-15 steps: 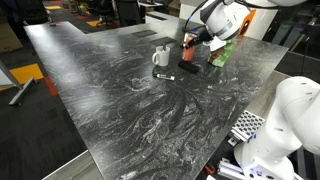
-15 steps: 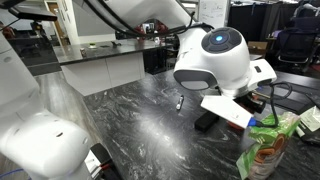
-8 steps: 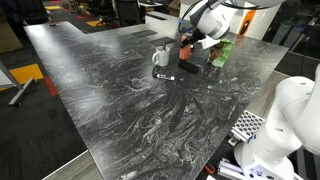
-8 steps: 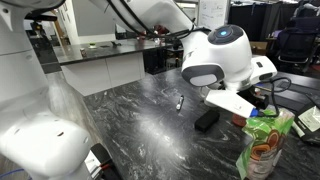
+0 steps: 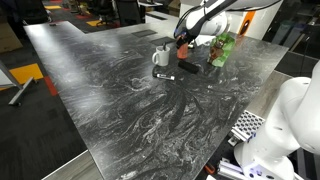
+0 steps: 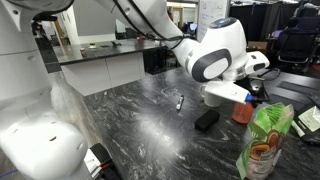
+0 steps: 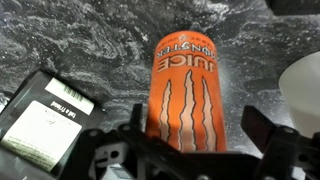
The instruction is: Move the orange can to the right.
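Fingers (image 7: 256, 128) spread wide (seemingly clear of it) around the orange can (image 7: 187, 90).

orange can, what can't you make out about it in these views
wrist view: orange can top hidden behind the hand
in an exterior view: orange can too small, label unreadable, partly behind the hand
in an exterior view: orange can top hidden by the arm

The orange can (image 7: 187, 90) looks glossy metal; the table (image 5: 120, 100) is polished, marbled dark stone.
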{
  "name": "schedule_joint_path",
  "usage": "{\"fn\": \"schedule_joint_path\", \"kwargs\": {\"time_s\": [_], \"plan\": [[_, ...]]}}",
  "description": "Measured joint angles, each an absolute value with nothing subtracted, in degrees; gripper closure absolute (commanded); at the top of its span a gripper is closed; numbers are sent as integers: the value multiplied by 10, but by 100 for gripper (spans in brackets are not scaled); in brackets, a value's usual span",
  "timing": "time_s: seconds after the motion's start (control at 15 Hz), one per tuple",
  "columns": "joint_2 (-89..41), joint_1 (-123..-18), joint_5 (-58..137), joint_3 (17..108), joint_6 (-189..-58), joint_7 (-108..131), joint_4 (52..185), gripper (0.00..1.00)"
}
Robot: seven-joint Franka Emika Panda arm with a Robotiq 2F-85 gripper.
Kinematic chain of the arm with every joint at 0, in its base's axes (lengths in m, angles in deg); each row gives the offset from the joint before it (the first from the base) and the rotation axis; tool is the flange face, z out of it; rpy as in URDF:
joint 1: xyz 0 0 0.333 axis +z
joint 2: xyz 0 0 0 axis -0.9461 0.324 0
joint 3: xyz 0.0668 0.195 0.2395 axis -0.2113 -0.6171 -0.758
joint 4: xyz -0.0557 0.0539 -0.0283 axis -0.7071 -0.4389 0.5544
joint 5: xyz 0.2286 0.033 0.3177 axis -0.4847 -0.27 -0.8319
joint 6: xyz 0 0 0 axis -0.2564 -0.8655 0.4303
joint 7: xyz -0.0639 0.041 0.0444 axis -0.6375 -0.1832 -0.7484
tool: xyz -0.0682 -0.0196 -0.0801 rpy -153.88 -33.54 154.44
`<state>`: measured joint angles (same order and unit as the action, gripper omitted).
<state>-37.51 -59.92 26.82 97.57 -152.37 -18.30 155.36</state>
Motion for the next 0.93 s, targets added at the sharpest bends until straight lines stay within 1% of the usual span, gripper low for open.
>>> {"fn": "schedule_joint_path", "kwargs": {"time_s": [0.4,0.47,0.73,0.93], "plan": [[-451,-586,480,976,-1409,26,1545,0],[-466,-602,497,953,-1388,47,1545,0],[-525,-701,519,811,-1297,107,1545,0],[-564,-741,522,736,-1235,142,1546,0]]}}
